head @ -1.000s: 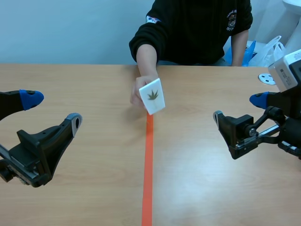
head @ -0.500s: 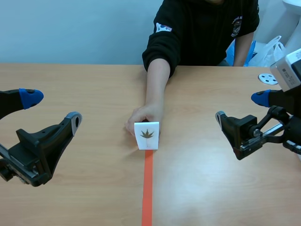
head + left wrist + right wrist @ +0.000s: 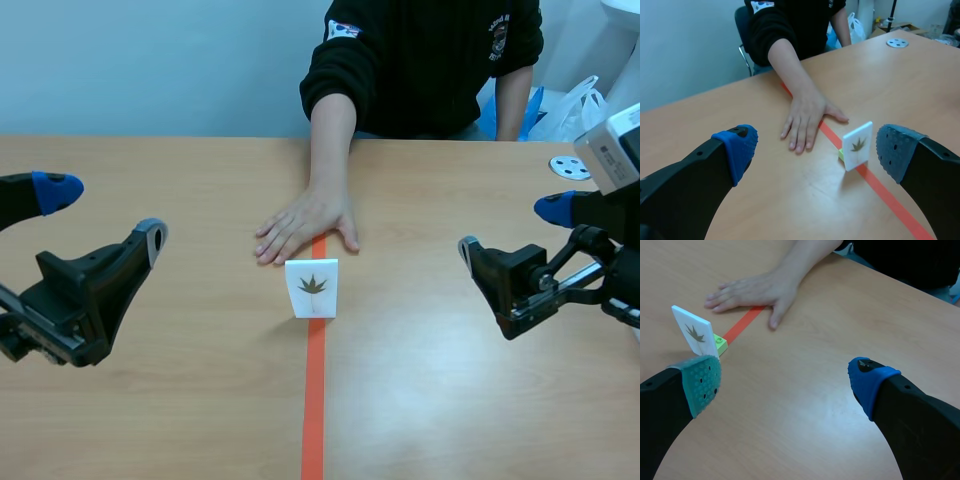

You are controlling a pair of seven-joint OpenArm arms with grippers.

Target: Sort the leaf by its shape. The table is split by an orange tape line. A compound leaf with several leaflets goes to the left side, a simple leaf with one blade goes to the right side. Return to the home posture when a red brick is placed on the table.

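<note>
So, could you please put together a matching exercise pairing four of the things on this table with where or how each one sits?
Things:
1. white card with a brown leaf picture
2. person's bare hand
3. small green plastic brick
4. white round disc with holes

Places:
A. tucked at the card's back foot
B. on the far right part of the wooden table
C. standing on the orange tape line
D. flat, palm down, beyond the card

Pairs: 1-C, 2-D, 3-A, 4-B.

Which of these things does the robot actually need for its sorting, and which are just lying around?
For the job: leaf card, its green base, orange tape line, left gripper, right gripper.
Just there: white disc, plastic bags, person's hand.
</note>
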